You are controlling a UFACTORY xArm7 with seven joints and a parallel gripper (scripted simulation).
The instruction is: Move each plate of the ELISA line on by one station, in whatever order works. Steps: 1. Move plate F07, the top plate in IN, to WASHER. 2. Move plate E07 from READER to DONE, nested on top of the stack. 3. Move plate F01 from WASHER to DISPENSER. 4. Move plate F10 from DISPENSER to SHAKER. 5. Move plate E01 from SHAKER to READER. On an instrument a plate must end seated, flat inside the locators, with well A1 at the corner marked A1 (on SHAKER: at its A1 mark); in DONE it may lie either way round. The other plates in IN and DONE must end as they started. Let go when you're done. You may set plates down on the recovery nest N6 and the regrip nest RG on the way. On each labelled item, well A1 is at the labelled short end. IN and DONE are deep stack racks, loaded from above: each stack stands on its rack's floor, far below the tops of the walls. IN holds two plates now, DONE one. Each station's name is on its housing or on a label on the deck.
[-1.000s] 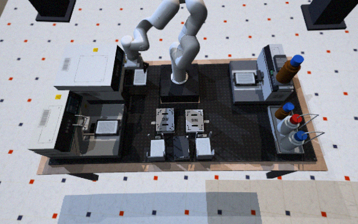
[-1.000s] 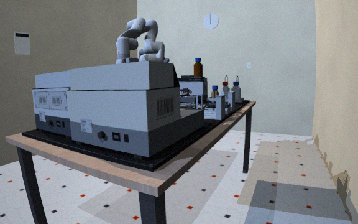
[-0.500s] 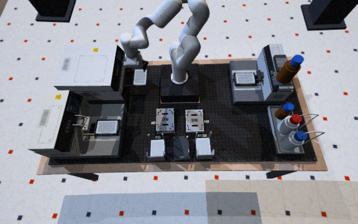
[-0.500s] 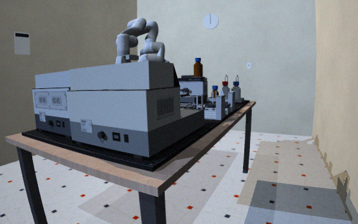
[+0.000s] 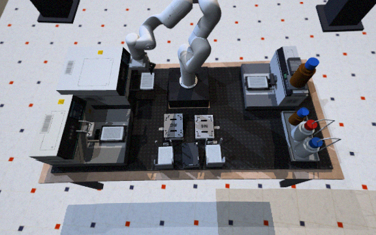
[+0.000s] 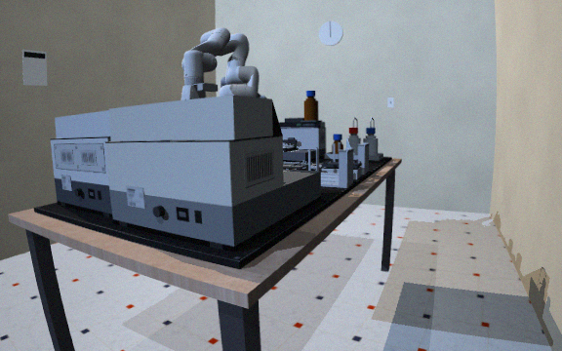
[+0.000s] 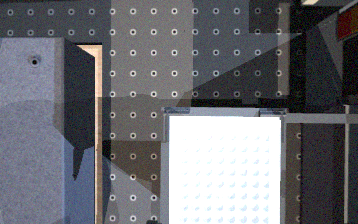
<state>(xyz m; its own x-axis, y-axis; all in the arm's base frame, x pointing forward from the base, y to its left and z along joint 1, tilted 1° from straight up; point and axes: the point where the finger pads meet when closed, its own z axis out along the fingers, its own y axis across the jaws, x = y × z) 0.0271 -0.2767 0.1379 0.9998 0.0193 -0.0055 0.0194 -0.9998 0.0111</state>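
Note:
A white well plate (image 5: 147,80) sits in the nest in front of the back-left instrument (image 5: 93,70). It fills the lower middle of the wrist view (image 7: 225,170), bright and flat between its locators. My gripper (image 5: 150,68) hangs just above its far end, open and empty. Its fingers do not show in the wrist view. Other white plates sit in the front-left instrument (image 5: 111,133), in the right instrument (image 5: 257,81), and in the two front racks (image 5: 165,155) (image 5: 215,154). The labels are too small to read.
Two grey nests (image 5: 173,125) (image 5: 204,125) stand mid-deck, and a dark block (image 5: 190,154) stands between the racks. The arm's base (image 5: 188,86) is right of the plate. Bottles (image 5: 303,137) stand at the right. In the side view the instrument housings (image 6: 188,161) hide the gripper.

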